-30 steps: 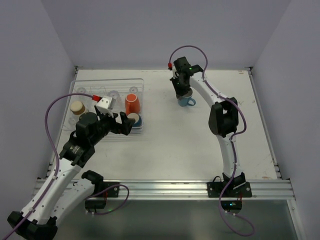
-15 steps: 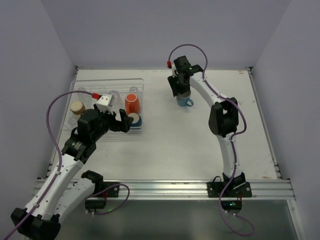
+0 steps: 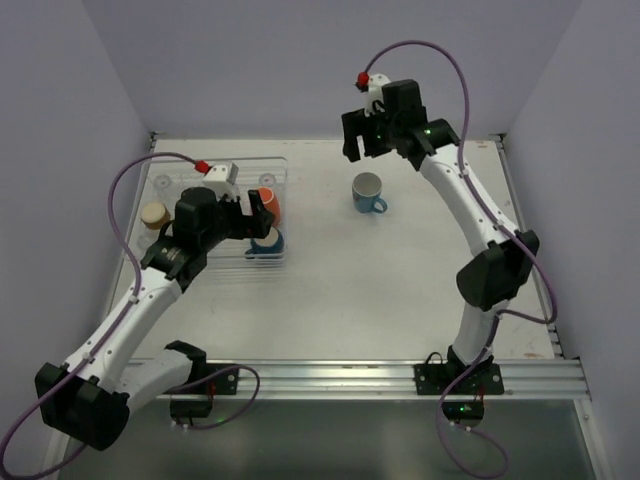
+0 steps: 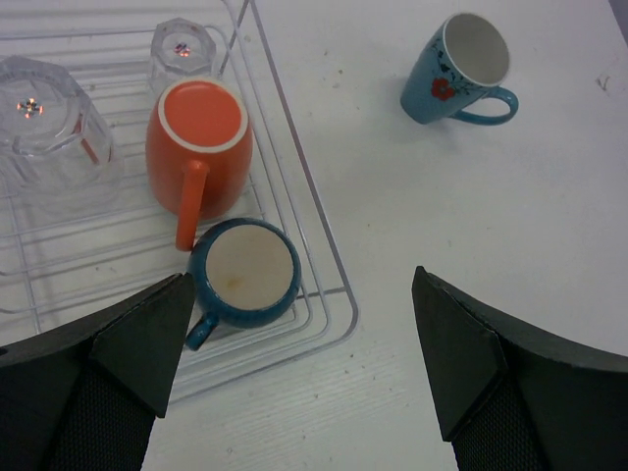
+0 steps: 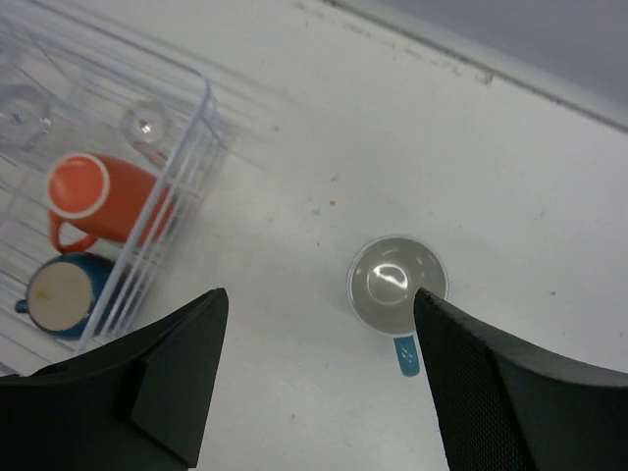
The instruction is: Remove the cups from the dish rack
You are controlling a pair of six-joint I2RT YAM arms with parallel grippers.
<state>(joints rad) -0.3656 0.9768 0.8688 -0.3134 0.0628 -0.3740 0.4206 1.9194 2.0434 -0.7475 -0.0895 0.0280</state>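
The light-blue mug stands upright on the table, right of the dish rack. My right gripper hangs open well above it, holding nothing. In the rack's near right corner an orange mug and a dark-blue mug sit upside down. My left gripper is open above that corner, the dark-blue mug by its left finger. A tan cup sits at the rack's left.
Clear plastic cups stand upside down in the rack behind the orange mug. White table stretches right of the rack. Grey walls close in the back and sides.
My right gripper opened, let go of the light-blue mug and rose up and back from it. My left gripper moved farther over the rack's corner, toward the orange mug.
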